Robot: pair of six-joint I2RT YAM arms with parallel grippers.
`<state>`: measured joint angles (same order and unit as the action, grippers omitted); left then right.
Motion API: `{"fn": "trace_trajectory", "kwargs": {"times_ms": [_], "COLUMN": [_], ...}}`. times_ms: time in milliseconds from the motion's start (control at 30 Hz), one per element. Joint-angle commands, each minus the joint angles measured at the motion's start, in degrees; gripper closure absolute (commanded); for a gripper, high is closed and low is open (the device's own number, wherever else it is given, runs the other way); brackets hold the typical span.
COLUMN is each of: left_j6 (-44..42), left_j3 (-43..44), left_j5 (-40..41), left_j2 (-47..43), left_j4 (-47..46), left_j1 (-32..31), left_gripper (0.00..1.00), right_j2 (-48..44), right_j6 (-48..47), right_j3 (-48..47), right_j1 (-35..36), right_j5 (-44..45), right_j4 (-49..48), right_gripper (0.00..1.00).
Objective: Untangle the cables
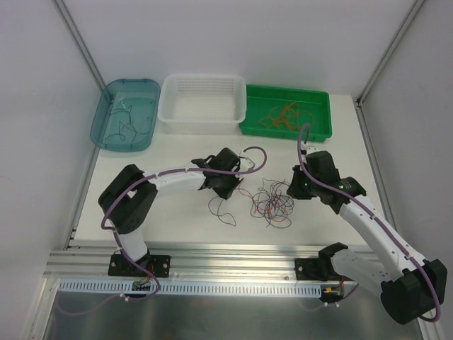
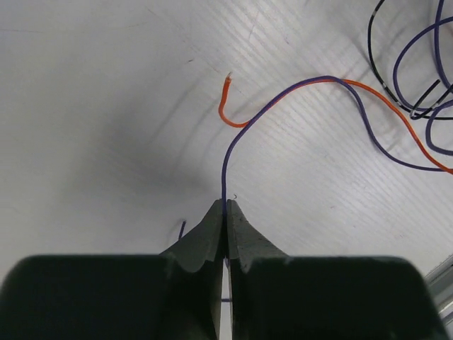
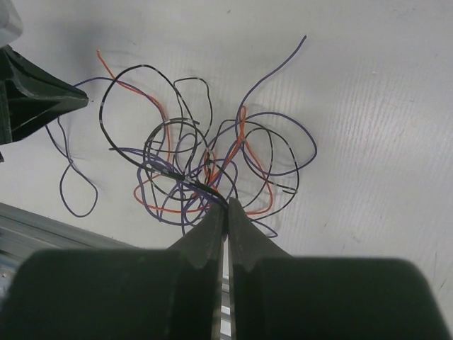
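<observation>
The cables (image 1: 272, 202) lie as a loose tangle of thin purple, black and orange wires on the white table between my two grippers. My left gripper (image 2: 226, 205) is shut on a single purple cable (image 2: 276, 99) that curves right toward the tangle, with an orange cable (image 2: 225, 113) lying across it. In the top view the left gripper (image 1: 239, 185) sits just left of the tangle. My right gripper (image 3: 227, 203) is shut on purple and black strands at the near edge of the cables (image 3: 205, 156). Seen from above, the right gripper (image 1: 292, 192) is at the tangle's right side.
Three containers stand along the far edge: a teal bin (image 1: 106, 106) holding a few dark wires, a white basket (image 1: 203, 85), and a green tray (image 1: 318, 127) with orange wires. The left gripper's fingers (image 3: 42, 99) show at the right wrist view's upper left. A metal rail (image 1: 226, 269) runs along the near edge.
</observation>
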<state>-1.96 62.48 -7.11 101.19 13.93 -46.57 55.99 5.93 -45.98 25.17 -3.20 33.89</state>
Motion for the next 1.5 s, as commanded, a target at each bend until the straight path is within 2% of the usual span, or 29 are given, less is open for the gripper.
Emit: {"fn": "trace_trajectory", "kwargs": {"times_ms": [0,100,200,233,367,600,833,1000,1100,1233,1333,1467], "left_j6": [0.0,2.8,9.2,10.4,13.4,19.7,20.5,18.3,17.9,18.2,18.1,17.5], "left_j3": [0.4,-0.2,-0.2,-0.3,-0.3,2.5,10.9,21.1,27.7,35.0,39.6,43.6], "left_j5": [4.5,12.1,14.1,14.2,17.9,19.9,22.2,25.0,26.8,26.5,24.5,25.5], "left_j2": [-7.0,-14.9,-23.5,-25.8,-37.3,-45.9,-47.8,-46.1,-44.4,-43.1,-42.3,-42.7], "left_j4": [0.5,4.0,9.4,10.7,14.0,19.9,22.6,25.6,27.7,28.3,28.4,28.9], "left_j1": [-0.4,1.9,10.2,15.7,26.2,43.5,47.5,49.0,50.1,50.3,50.3,50.3], "left_gripper": [1.0,1.0,1.0,1.0,1.0,1.0,1.0,1.0,1.0,1.0,1.0,1.0], "right_j2": [-1.6,-3.2,-5.6,-6.1,-7.6,-8.2,-7.1,-5.7,-4.4,-1.0,1.0,3.4], "right_j6": [-0.3,0.0,0.4,0.3,-0.1,0.5,1.0,1.9,2.9,5.2,5.7,4.1], "right_j3": [0.0,0.8,1.4,1.3,0.0,-2.5,-3.3,-2.5,-2.5,-3.2,-3.8,-5.0], "right_j1": [0.1,-2.1,-7.0,-9.6,-15.4,-23.5,-24.6,-25.1,-28.0,-32.5,-32.6,-32.6], "right_j5": [2.1,5.7,6.4,6.1,4.6,3.2,1.2,1.6,0.2,-4.2,-7.5,-5.9], "right_j4": [0.8,2.8,4.5,5.0,7.6,8.9,8.9,9.4,8.7,6.2,4.7,4.8], "right_gripper": [0.99,0.99,0.99,0.99,0.99,0.99,0.99,0.99,0.99,0.99,0.99,0.99]}}
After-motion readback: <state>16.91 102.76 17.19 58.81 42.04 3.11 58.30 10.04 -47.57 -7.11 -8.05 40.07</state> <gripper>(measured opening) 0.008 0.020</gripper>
